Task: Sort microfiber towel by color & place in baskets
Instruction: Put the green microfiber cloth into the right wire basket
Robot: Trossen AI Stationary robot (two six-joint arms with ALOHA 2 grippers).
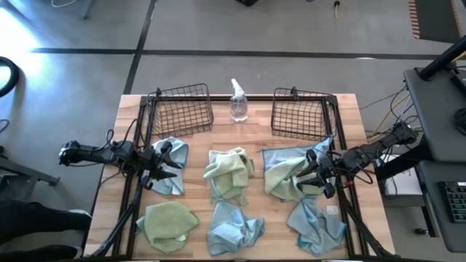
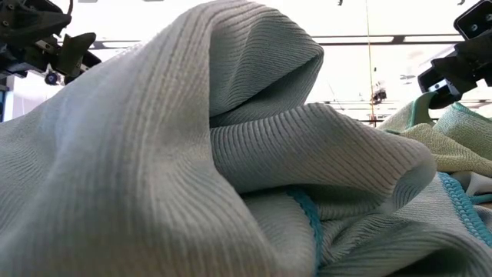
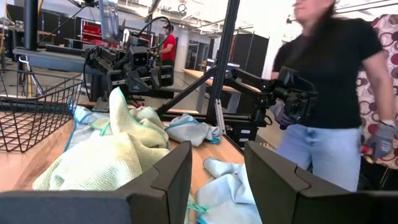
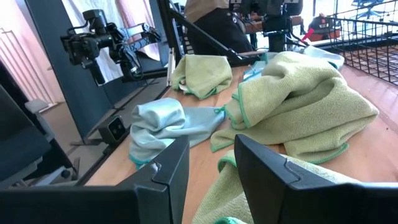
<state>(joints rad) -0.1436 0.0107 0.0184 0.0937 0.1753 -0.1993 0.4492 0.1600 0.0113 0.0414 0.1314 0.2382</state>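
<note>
Wooden desk point(image 1: 349, 109), seen from above: two black wire baskets point(image 1: 181, 110) stand side by side at the far edge, both with nothing in them, a clear spray bottle point(image 1: 238, 102) between them. At least seven microfiber towels lie loose in two rough rows nearer the arms, colours mixed, so by my reading sorting has not begun. Far row: a light blue towel point(image 1: 172, 164) on the left, a yellow-green one point(image 1: 230, 169) in the middle, a blue-and-green heap point(image 1: 285, 172) on the right. Near row: a green towel point(image 1: 169, 223), a blue one point(image 1: 233, 227), another blue one point(image 1: 317, 224). Left tool point(image 1: 164, 164) hangs over the left blue towel, fingers point(image 3: 163, 180) spread with a clear gap, pinching nothing. Right tool point(image 1: 313, 172) sits over the right heap, its fingers point(image 4: 264, 168) likewise apart and empty, green cloth showing just beyond them. Each arm seems parked above the towel closest to it, likely so either can drop straight down for a first pick. The low view is almost filled by a crumpled pale blue cloth point(image 2: 231, 169) right at the lens. A person point(image 3: 336, 93) stands beyond the desk, off the work area. The right heap is the awkward one: two colours overlap there, so a careless pinch could lift both.
</note>
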